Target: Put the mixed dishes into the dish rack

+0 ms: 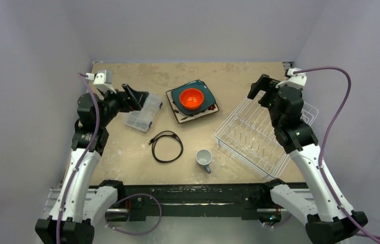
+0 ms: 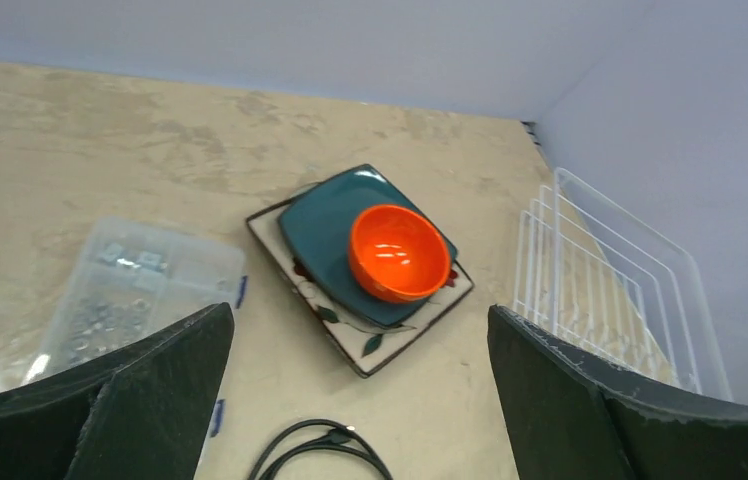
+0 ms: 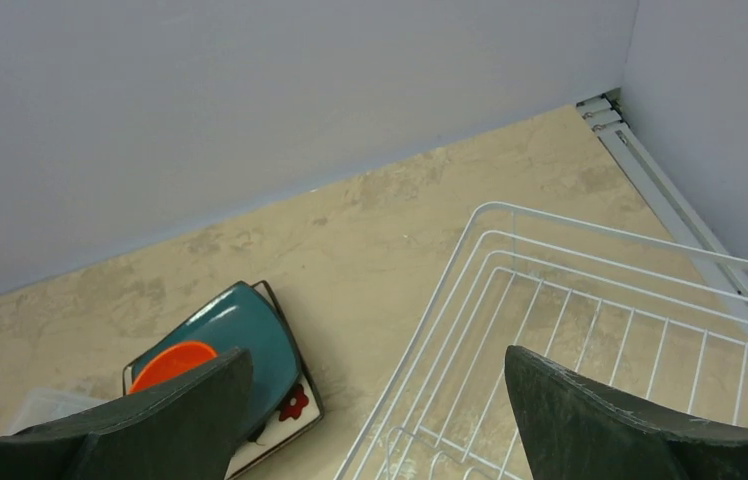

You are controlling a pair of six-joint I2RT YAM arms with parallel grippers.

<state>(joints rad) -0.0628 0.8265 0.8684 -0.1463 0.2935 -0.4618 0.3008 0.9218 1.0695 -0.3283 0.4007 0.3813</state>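
Light: soft, even, from overhead, fairly bright
Shadows: faint and diffuse on the table (image 1: 132, 162)
Glare: pale streaks inside the orange bowl (image 2: 397, 250)
Focus: top view crisp; wrist views softer, nearest foreground blurred

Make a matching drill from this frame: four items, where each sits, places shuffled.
Items
1. orange bowl
2. grey-blue mug
3. black cable
4. clear compartment box

Places
a. standing alone between the black cable and the dish rack
b. leftmost of all the items
c. on the dark teal plate
d. looped flat, just left of the grey-blue mug

Pairs: 1-c, 2-a, 3-d, 4-b
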